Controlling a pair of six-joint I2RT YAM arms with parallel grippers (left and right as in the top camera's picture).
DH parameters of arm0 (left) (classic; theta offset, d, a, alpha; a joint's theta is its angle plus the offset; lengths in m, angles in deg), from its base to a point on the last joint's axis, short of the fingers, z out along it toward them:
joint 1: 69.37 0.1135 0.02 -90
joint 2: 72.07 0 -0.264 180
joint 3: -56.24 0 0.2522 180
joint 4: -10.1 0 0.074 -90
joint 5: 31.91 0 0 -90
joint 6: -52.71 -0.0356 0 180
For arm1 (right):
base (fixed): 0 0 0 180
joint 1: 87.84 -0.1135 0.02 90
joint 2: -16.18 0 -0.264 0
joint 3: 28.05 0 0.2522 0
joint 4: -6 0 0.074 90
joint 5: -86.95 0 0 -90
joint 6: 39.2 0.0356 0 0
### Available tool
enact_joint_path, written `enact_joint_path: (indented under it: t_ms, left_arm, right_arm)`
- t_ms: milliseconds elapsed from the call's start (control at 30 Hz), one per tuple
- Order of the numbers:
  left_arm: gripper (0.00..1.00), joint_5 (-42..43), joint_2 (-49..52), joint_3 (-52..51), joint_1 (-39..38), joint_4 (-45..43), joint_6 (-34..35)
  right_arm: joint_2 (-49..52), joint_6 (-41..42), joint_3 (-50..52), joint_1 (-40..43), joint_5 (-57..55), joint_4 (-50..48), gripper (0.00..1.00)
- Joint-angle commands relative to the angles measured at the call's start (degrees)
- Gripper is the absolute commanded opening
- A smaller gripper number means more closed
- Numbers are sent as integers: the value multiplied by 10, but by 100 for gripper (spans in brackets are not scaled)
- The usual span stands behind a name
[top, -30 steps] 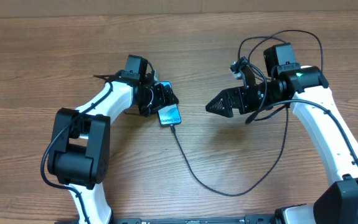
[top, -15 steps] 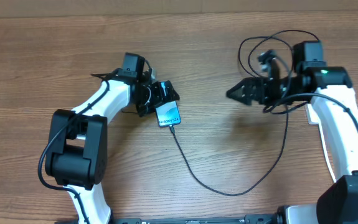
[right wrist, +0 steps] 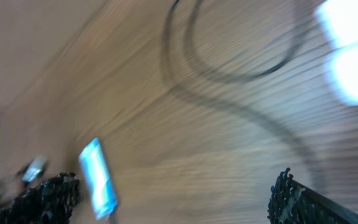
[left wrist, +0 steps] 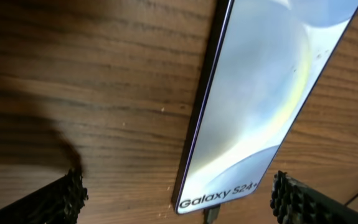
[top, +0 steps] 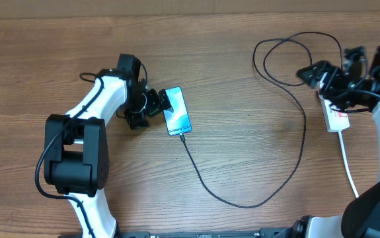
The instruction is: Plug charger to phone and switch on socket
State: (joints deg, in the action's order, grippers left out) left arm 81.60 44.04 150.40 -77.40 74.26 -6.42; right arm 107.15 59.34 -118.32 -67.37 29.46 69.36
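Nearest the robot, the charger cable point(top: 242, 203) sags in a wide loop on the table point(top: 242, 152), with a white cord point(top: 348, 165) trailing at right. Further out, the phone point(top: 178, 111) lies flat and screen up, long axis roughly near-far with a slight tilt. Its port end points toward the robot, and the connector tip point(left wrist: 211, 214) looks seated there. The left gripper point(top: 158, 106) sits just left of the phone, fingers point(left wrist: 73, 194) spread and empty. The socket point(top: 337, 114) lies at right, long axis near-far, cord leaving its near end. The right gripper point(top: 306, 71) is just beyond and left of the socket's far end, fingers spread and empty. It is clearly the nearer arm for the switch. I cannot tell where the switch is.
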Motion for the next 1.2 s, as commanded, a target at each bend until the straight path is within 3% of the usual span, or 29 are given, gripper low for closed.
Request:
enact_joint_path:
  t_ms: [0,133,267,367,433,467,567,1167]
  left_arm:
    - [100,-32,0,83,0,40,-23]
    - [100,-58,-9,157,-14,91,-45]
    - [100,-76,-23,227,-36,127,-75]
    - [100,-76,-38,262,-54,137,-93]
    - [100,-77,-47,274,-66,138,-98]
    - [100,-79,-52,278,-73,138,-99]
    - [100,-97,-61,281,-88,138,-100]
    - [100,-122,-62,281,-119,138,-99]
  right_arm:
    - [-5,55,-7,7,-142,-40,100]
    - [6,55,-7,7,-216,-92,98]
    - [45,71,-7,10,-234,-128,83]
    - [83,100,-7,21,-237,-145,63]
    - [105,113,-8,32,-237,-156,30]
    - [114,119,-7,39,-236,-162,18]
    - [134,129,-8,62,-231,-178,5]
    - [251,155,-7,94,-204,-221,4]
